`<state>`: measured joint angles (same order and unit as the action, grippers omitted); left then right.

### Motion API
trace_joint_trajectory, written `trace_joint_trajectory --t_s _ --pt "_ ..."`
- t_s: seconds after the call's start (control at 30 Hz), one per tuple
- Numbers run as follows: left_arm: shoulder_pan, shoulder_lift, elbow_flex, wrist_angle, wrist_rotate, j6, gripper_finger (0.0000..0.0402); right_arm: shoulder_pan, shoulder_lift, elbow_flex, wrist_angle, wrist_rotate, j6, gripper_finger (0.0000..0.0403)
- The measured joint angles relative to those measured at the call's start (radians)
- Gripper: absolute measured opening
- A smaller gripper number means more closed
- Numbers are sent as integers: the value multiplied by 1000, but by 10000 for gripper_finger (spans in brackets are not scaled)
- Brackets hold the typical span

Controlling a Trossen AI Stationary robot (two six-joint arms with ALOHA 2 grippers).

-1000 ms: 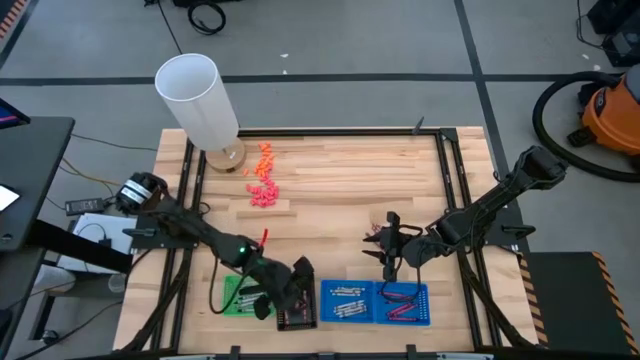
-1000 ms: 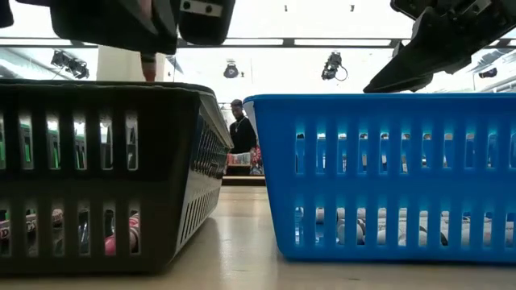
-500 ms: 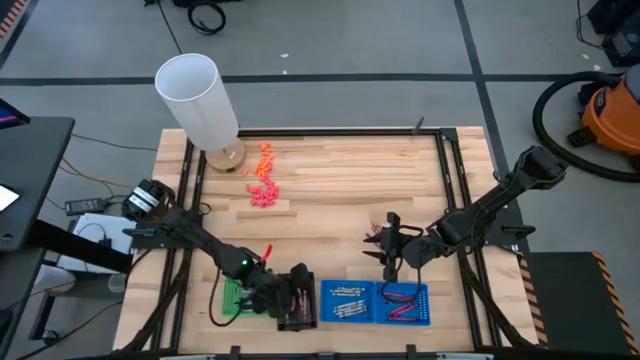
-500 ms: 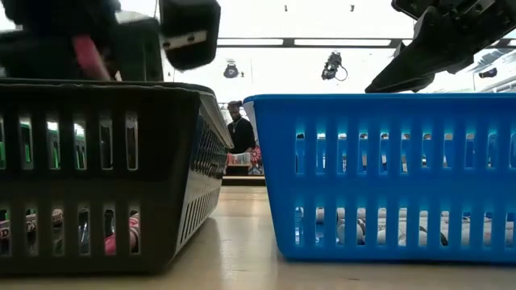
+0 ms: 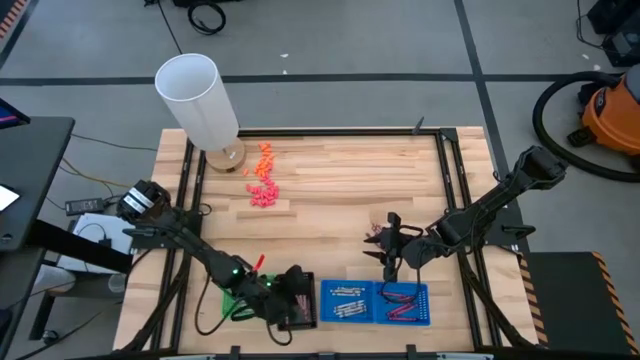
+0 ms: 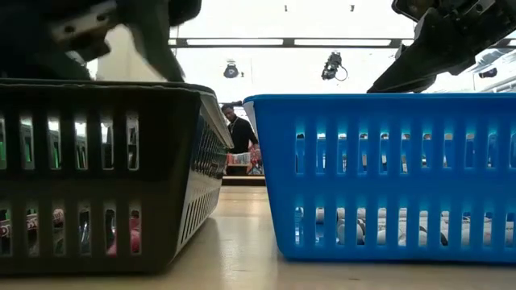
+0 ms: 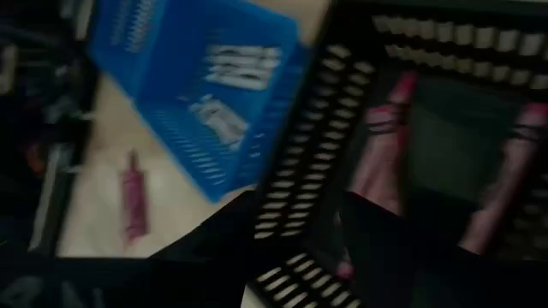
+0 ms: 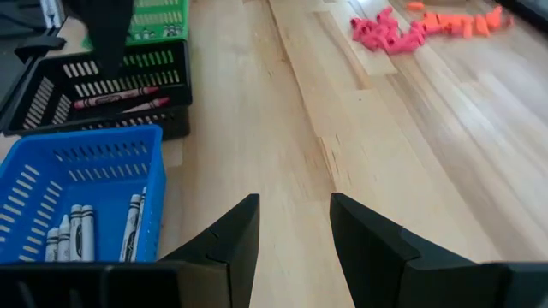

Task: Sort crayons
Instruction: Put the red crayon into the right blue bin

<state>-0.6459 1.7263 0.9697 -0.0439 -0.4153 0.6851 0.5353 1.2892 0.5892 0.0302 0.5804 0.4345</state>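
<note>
Dropping off looks like the step here: left claw [image 5: 285, 300] sits released over the black tray [image 8: 51, 94] holding red crayons [image 8: 116, 97]; right claw [image 8: 293, 224] hangs open over the desk [image 5: 340, 190]; next it probably needs another loose crayon.

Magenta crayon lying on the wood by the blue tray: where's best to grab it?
Likely mid-shaft on the thin magenta crayon, from straight above, tool fingers straddling its width: it lies flat, alone on the bare wooden table, apart from the blue slotted plastic tray.
</note>
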Motion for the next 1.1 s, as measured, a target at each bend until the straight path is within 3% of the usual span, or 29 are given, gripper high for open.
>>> trace_joint_trajectory --t_s 0.1,0.37,0.57,0.67,0.9,1.1 --pt "-9 -5 0 13 -67 -33 178 -9 0 0 -27 -15 76 153" --pt "-3 -9 11 21 -134 -409 176 -21 60 0 -315 -54 342 153" --pt "15 -9 105 -99 -149 -546 176 -43 68 0 -442 -76 463 153" --pt "40 -9 143 -153 -146 -624 176 -69 71 0 -494 -84 477 153" --pt "139 -9 152 -153 -148 -744 176 -107 125 1 -311 -115 376 148" --pt "184 -9 152 -150 -136 -802 176 -165 223 33 -298 -151 329 144"
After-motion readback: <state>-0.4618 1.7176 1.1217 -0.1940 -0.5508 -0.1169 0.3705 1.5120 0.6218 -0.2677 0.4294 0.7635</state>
